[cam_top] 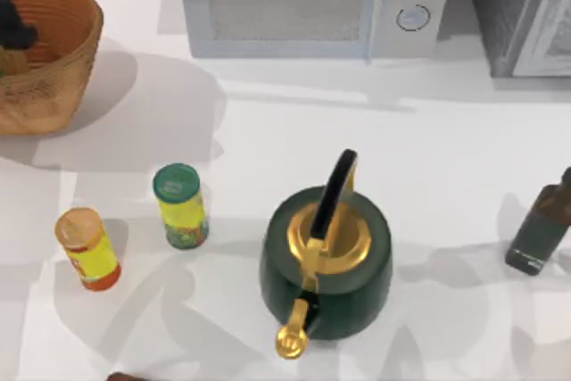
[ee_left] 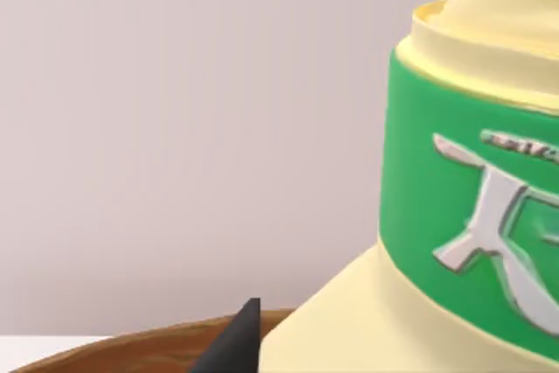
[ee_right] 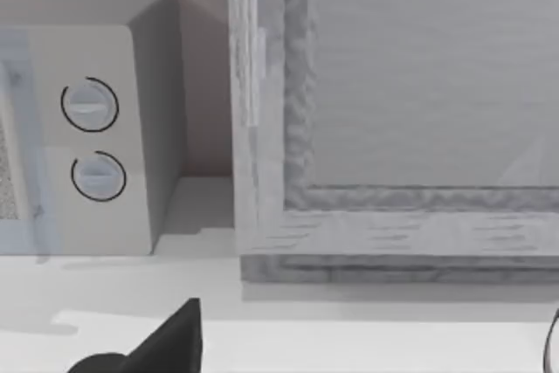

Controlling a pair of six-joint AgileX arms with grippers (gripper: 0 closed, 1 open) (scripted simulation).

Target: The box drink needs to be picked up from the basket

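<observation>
The basket [cam_top: 53,60], round orange-brown wicker, stands at the table's far left back corner. My left gripper [cam_top: 12,33] is inside it, seen as a dark shape by the basket's left wall. In the left wrist view the box drink [ee_left: 472,216] stands very close: a pale yellow carton with a green band and a silver mark. One black fingertip [ee_left: 238,338] lies against its side, and the other is hidden behind it. The basket rim [ee_left: 131,351] runs just below. One fingertip [ee_right: 175,334] of my right gripper shows in the right wrist view, facing the back of the table.
A white microwave [cam_top: 312,2] and a grey cabinet [cam_top: 526,6] line the back. A green kettle with gold lid [cam_top: 326,260] stands front centre. Left of it are a green-lidded yellow can [cam_top: 181,207] and an orange-lidded one [cam_top: 86,249]. A dark bottle [cam_top: 542,225] is at the right edge.
</observation>
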